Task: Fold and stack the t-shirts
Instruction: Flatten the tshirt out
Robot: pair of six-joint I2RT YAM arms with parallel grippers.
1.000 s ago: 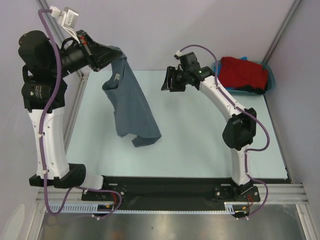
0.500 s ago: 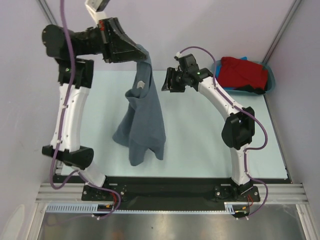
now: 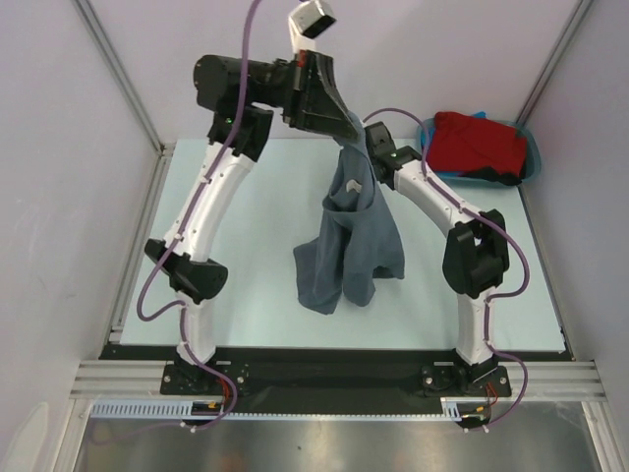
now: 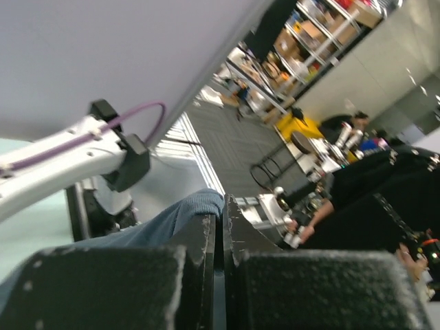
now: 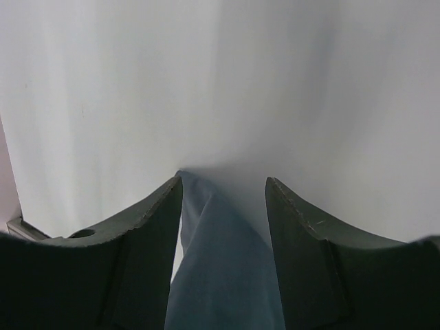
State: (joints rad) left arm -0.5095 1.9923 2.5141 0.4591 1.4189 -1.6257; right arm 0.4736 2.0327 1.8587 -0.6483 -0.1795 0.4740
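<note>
The dark slate-grey t-shirt (image 3: 346,241) hangs from my left gripper (image 3: 339,118), raised high above the middle back of the table; its lower end is bunched near the table. In the left wrist view the left gripper (image 4: 221,206) is shut on a ribbed edge of the grey cloth (image 4: 175,216). My right gripper (image 3: 376,152) is right behind the hanging shirt, partly hidden by it. In the right wrist view the right gripper (image 5: 223,182) is open with a fold of the grey shirt (image 5: 223,275) between its fingers. The red t-shirt (image 3: 480,143) lies crumpled at the back right.
The red shirt sits in a teal tub (image 3: 532,157) at the back right corner, with black cloth (image 3: 503,178) at its front edge. Pale table top (image 3: 246,285) is bounded by grey walls and metal frame posts (image 3: 123,74).
My left arm has swung right from the back left corner, carrying the grey shirt across. The shirt now hangs against my right gripper, which has barely moved.
</note>
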